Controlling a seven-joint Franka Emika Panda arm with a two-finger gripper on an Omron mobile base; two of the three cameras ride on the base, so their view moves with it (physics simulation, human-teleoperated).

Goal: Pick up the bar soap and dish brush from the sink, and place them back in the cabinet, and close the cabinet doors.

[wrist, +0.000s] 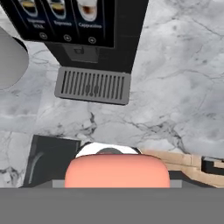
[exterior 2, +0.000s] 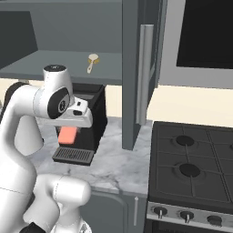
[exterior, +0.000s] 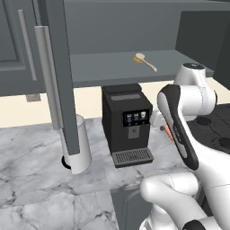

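Note:
The salmon bar soap (exterior 2: 68, 135) hangs in front of the coffee machine, above the counter, with my gripper (exterior 2: 69, 131) shut on it. In the hand view the bar soap (wrist: 117, 172) spans the bottom and hides the fingertips. A sliver of the soap (exterior: 168, 132) shows behind my forearm. The dish brush (exterior: 144, 61) lies on the grey shelf of the open upper cabinet (exterior: 112, 67), cream head to the left; it shows as well from the right (exterior 2: 92, 62). Both cabinet doors (exterior: 60, 81) (exterior 2: 133, 73) stand open. A corner of a grey lower cabinet (exterior: 125, 204) lies below my arm.
A black coffee machine (exterior: 127, 121) stands on the marble counter under the cabinet, its drip tray (wrist: 92, 85) facing me. A white cylinder (exterior: 78, 148) stands to its left, behind the open door. A black stove (exterior 2: 191, 168) lies to the right.

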